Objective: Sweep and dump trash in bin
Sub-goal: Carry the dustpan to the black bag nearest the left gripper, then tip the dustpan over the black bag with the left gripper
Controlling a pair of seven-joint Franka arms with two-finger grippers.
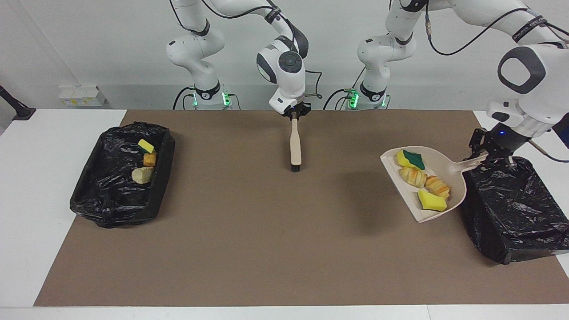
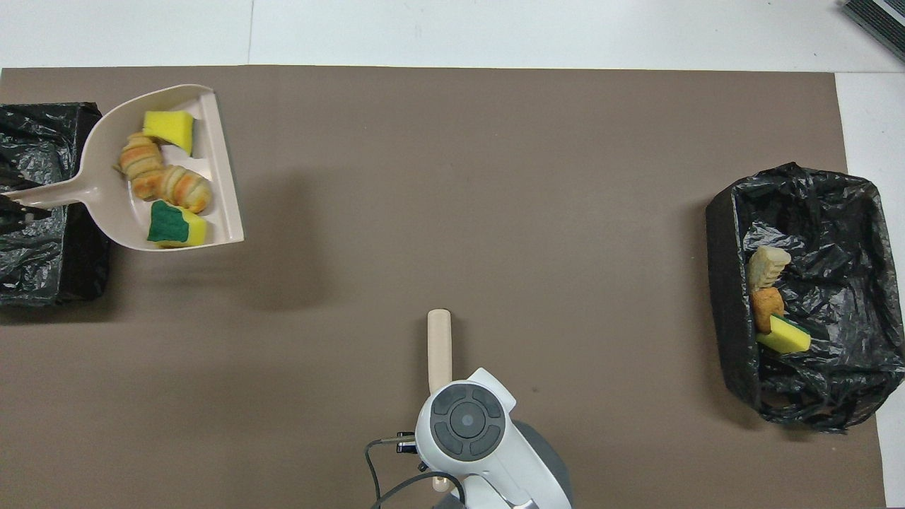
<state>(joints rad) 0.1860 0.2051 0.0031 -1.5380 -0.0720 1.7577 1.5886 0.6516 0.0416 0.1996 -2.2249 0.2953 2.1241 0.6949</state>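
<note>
- The surface [image 1: 26,200] is white, with a big brown mat [image 1: 266,240] covering most of it and white strips showing at both ends.
- Plain white wall up top in the facing view, with a small white box [image 1: 82,95] by it near the right arm's end and green lights at both arm bases.
- Left claw [image 1: 489,153] is up over the bin [image 1: 511,209] at the left arm's end, clamped on the handle of the dustpan [image 1: 449,153]. That bin is lined with black plastic.
- The dustpan is in the air beside that bin, over the mat, and casts a shadow there.
- Trash in the pan: a green-topped sponge [image 1: 411,158], two croissants [image 1: 424,180] touching each other, and a yellow sponge [image 1: 431,201].
- Right claw [image 1: 294,116] is pinched on the handle of the brush [image 1: 295,144], which is held roughly level, pointing away from the arms, with its bristles just off the mat, about mid-surface and close to the robots.
- The second bin [image 2: 799,297], at the right arm's end, is also black-lined. It holds three more bits in a row: a pale bread lump [image 2: 767,265], an orange lump [image 2: 766,307] and another sponge [image 2: 785,336].
- In the overhead view there's something dark and ribbed at the far corner [image 2: 877,18], but I can't tell what it is.
</note>
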